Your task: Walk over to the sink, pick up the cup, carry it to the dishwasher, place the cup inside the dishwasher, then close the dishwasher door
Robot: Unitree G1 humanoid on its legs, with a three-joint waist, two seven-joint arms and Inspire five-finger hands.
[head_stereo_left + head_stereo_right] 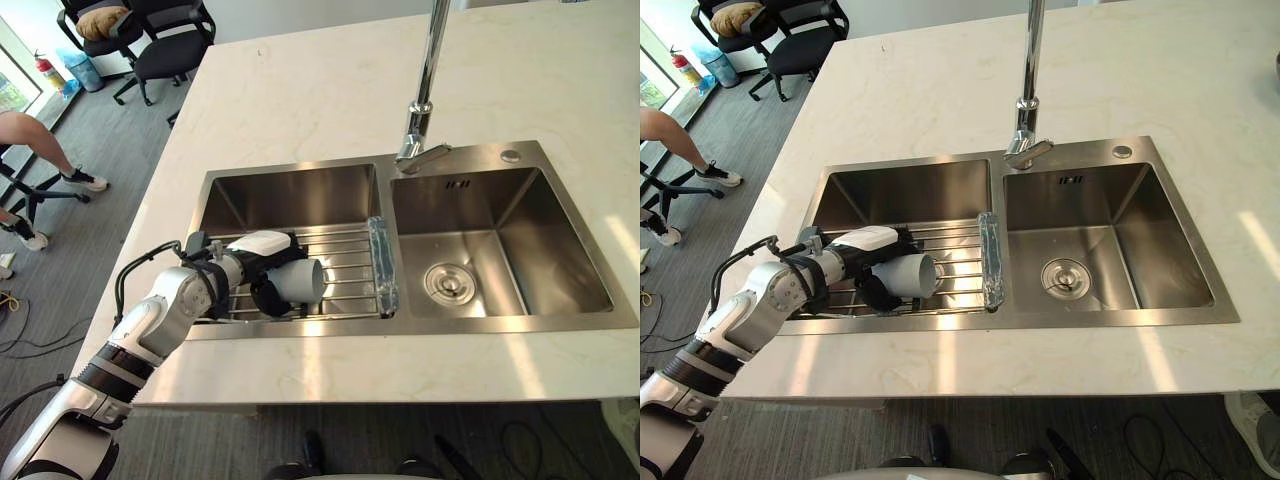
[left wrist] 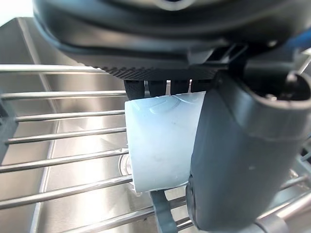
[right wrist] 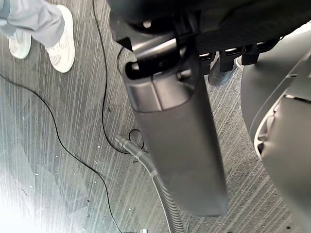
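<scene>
— Surroundings, anything in the way?
— Pale stone worktop (image 1: 300, 90) with a steel double sink (image 1: 480, 152) set in. Tall faucet (image 1: 428, 70) at the back between the two basins, well apart from the left hand (image 1: 250, 270). Wire rack (image 1: 345, 250) across the near part of the left basin (image 1: 290, 195), ending on the right in a clear rolled strip (image 1: 382, 265). Off to the left, on the grey floor (image 1: 110, 130), office chairs (image 1: 165, 40) and a person's legs (image 1: 45, 150).

— And the cup?
— Pale, plain, smooth-walled cup (image 1: 300, 281). On its side, mouth toward the right basin (image 1: 540, 230). Resting on the rack or just above it: hard to tell. Grasped by the left hand, dark fingers curled round it, white-covered back of the hand on top.

— Inside the basins?
— Left basin: rack, cup and hand. Right basin: round drain strainer (image 1: 449, 283) in the bottom.

— Right hand?
— Right hand (image 3: 175, 136) down low over the floor, near a person's white shoe (image 3: 62, 41). Open.
</scene>
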